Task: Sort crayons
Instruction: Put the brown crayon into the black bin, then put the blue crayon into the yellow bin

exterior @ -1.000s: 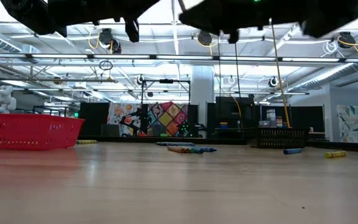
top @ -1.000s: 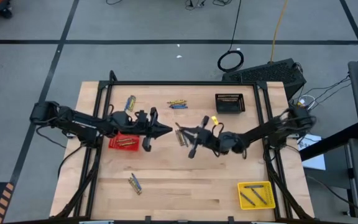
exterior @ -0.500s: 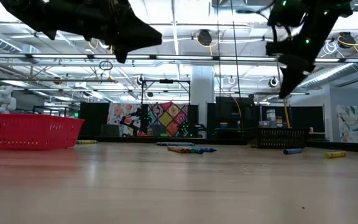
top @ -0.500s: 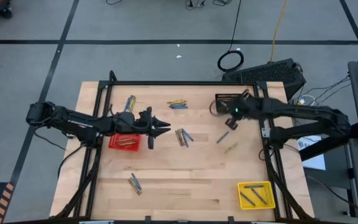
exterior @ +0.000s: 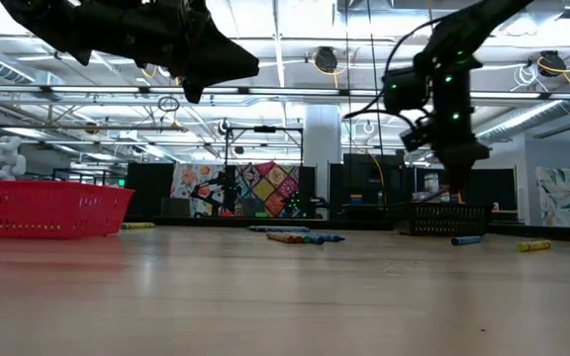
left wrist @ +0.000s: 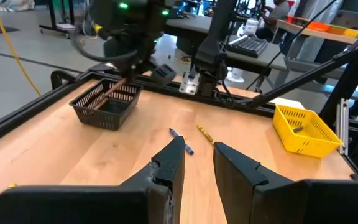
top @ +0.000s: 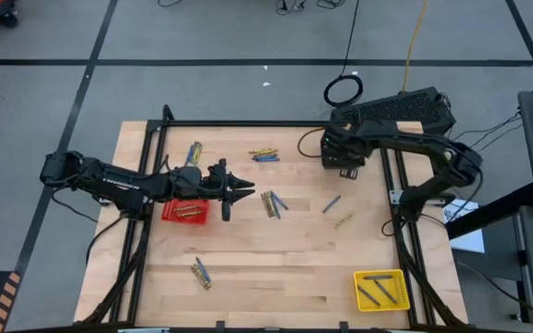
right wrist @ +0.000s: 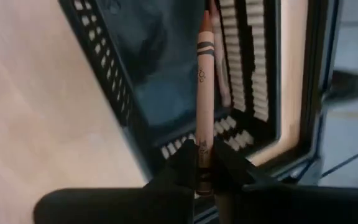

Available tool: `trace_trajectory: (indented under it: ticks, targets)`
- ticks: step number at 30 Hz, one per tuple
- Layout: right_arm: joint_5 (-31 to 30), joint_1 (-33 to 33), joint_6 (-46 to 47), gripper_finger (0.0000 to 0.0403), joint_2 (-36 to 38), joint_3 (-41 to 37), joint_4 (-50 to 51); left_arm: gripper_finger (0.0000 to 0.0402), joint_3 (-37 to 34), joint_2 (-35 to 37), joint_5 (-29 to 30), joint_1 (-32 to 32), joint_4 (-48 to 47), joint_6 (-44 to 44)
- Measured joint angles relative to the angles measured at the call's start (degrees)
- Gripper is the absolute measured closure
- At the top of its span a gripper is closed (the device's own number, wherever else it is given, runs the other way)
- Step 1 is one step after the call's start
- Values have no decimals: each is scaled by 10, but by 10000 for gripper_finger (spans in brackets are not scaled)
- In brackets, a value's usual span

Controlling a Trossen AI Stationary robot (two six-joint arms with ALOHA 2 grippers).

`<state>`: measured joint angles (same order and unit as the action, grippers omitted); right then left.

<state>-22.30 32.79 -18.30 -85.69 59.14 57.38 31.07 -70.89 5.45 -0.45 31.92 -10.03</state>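
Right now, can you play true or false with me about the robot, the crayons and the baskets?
1. The right gripper holds a brown crayon above the black basket. True.
2. The left gripper is carrying a blue crayon. False: its fingers are apart with nothing between them.
3. The yellow basket has crayons in it. True.
4. The red basket sits next to the yellow basket. False: they are at opposite sides of the table.
5. Every crayon is already in a basket. False: several small groups lie loose on the wood.
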Motion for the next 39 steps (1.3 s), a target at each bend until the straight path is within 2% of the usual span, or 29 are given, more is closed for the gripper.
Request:
trace_trajectory:
  ticks: [7, 12, 15, 20, 25, 29, 34, 39]
  targets:
    - [-2, 0, -74, 346, -50, 35, -8, 313, 0, 0, 0, -2, 0, -1]
    - [-2, 0, -70, 306, -36, 36, -14, 313, 0, 0, 0, -3, -6, -1]
    - [4, 0, -22, 294, -15, 35, -12, 313, 0, 0, 0, -3, -15, -1]
    - [115, -19, 53, 298, 55, 19, -47, 313, 0, 0, 0, -5, -21, -2]
    - [206, -94, 105, 314, 141, -68, -236, 313, 0, 0, 0, -5, -28, -2]
    - [240, -176, 150, 323, 178, -158, -414, 313, 0, 0, 0, -5, -31, -1]
    - [235, -272, 198, 331, 168, -255, -658, 313, 0, 0, 0, -5, -36, -1]
    - [152, -347, 200, 338, 110, -300, -836, 313, 0, 0, 0, -5, -43, -1]
